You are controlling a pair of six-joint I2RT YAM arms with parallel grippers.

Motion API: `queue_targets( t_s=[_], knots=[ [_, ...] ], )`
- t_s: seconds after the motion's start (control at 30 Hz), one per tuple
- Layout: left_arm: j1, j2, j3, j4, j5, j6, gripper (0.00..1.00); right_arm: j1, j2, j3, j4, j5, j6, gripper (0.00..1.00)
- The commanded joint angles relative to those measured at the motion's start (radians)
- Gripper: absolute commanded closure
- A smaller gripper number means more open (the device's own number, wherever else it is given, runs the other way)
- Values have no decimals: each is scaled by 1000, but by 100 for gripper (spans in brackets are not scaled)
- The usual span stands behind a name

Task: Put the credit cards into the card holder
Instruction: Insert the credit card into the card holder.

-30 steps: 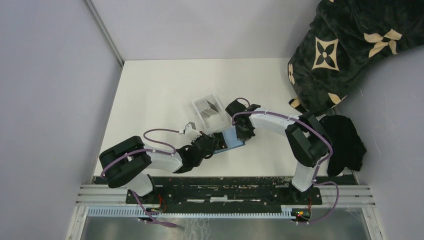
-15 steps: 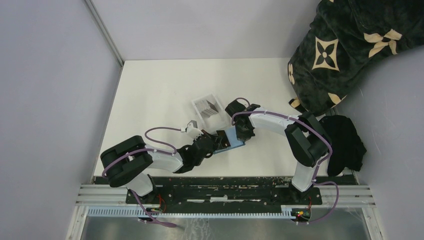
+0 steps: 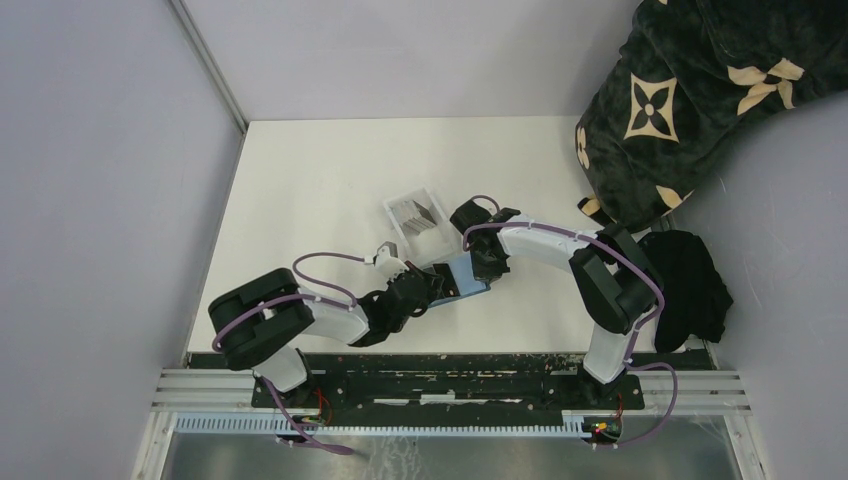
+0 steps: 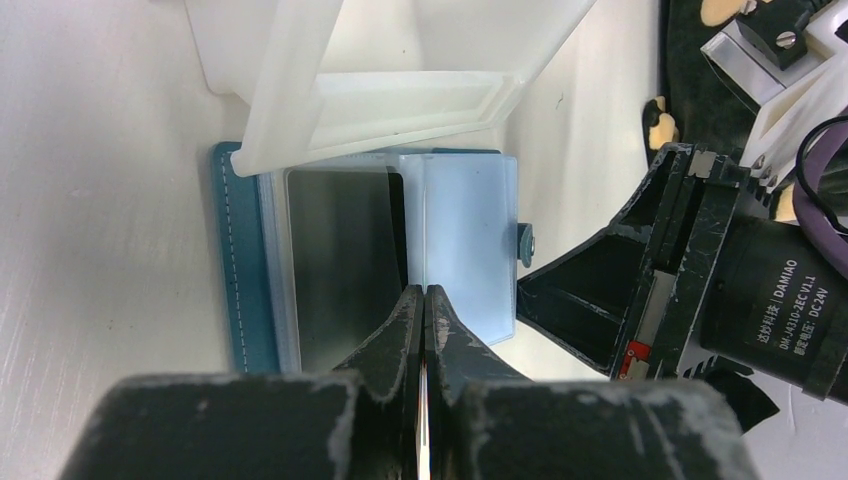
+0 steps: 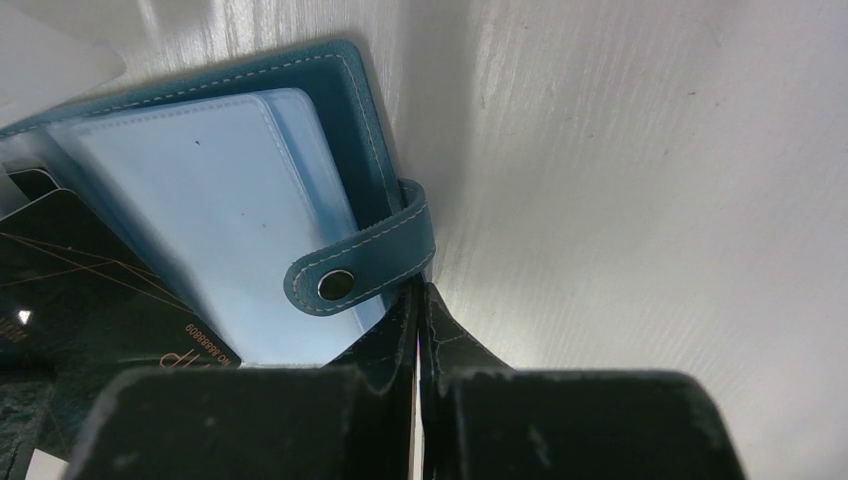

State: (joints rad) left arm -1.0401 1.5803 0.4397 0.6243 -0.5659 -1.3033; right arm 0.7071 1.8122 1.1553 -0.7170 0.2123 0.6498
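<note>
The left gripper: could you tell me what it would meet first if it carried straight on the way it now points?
Probably the open card holder, at the seam between the dark card and the pale blue sleeve just ahead of the left gripper. Depth is unclear; it may already touch.

I look down on a white surface [image 3: 320,190] boxed in by plain grey walls. The left wall [image 3: 100,200] and the back wall [image 3: 400,50] meet at a metal corner strip [image 3: 208,65]. A dark blanket [image 3: 700,80] with cream flower marks fills the far right corner. A black cloth [image 3: 690,285] lies just below it at the right edge. Aluminium rails [image 3: 450,385] run along the near edge. The light is soft and even.
</note>
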Motion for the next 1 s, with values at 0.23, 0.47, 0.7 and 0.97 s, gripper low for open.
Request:
queue_targets(
  t_s=[0.23,0.47,0.7,0.97],
  knots=[
    [11,30,21,39,-25,40,97,5,24,17,-9,12,-7,99],
    [19,49,23,50,-25,34,97,6,31,11,-10,9,-14,99],
    [29,75,11,99,-17,13,97,5,37,10,-15,11,-20,99],
    [33,106,-11,168,-14,-6,97,6,44,5,-21,13,-22,99]
  ],
)
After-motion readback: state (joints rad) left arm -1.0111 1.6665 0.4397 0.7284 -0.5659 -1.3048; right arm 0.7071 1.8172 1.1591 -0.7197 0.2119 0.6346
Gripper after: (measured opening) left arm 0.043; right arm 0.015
